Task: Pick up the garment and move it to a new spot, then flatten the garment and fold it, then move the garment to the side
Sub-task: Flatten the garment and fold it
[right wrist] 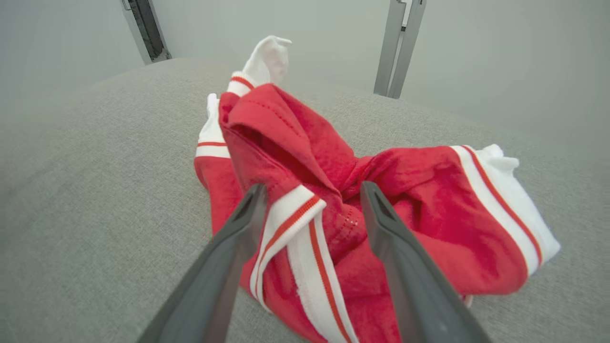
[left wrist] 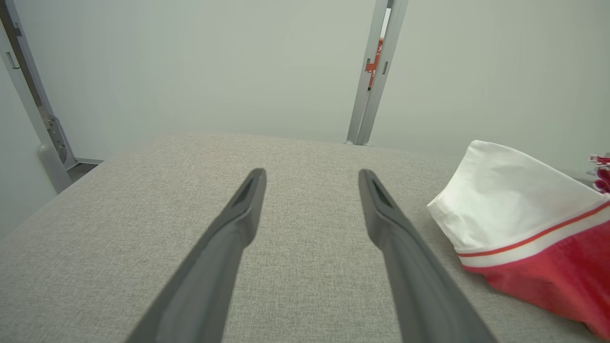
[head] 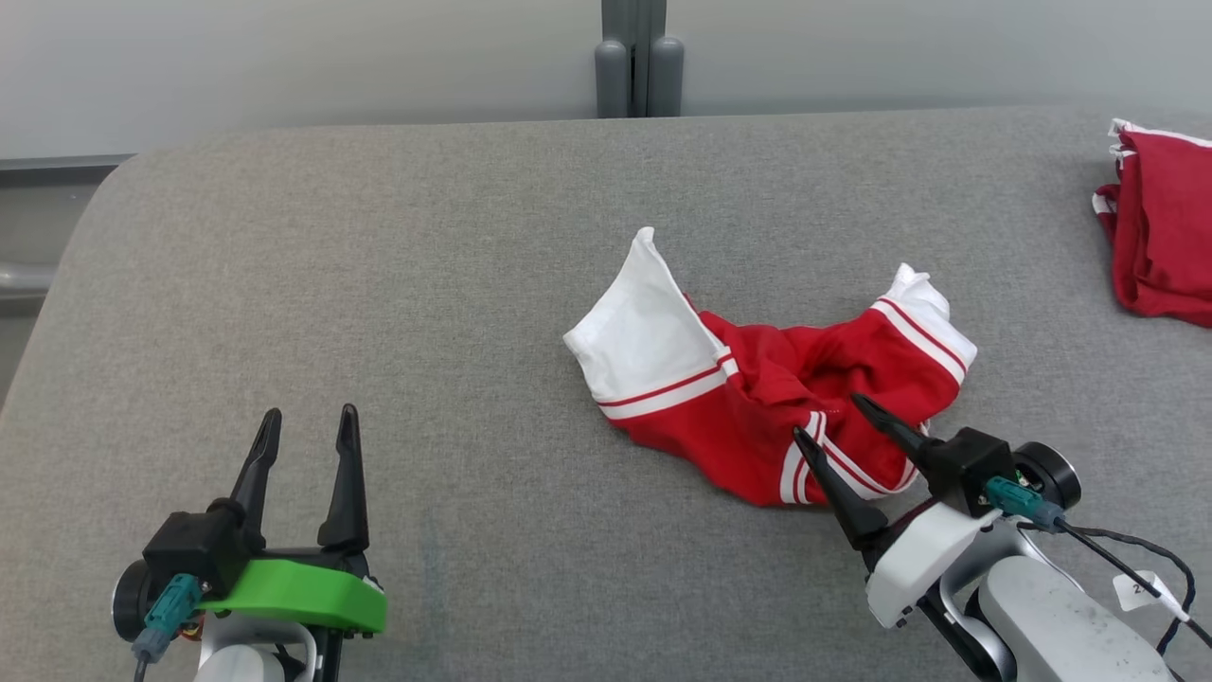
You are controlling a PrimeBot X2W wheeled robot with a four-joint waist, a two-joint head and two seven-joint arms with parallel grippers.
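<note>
Garment [head: 739, 417] on table [head: 379, 284], well inside its edges.

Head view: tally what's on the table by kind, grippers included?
Crumpled red-and-white garment: 1
Red cloth pile, far right: 1
Grippers: 2, left gripper and right gripper
Total: 4
</note>
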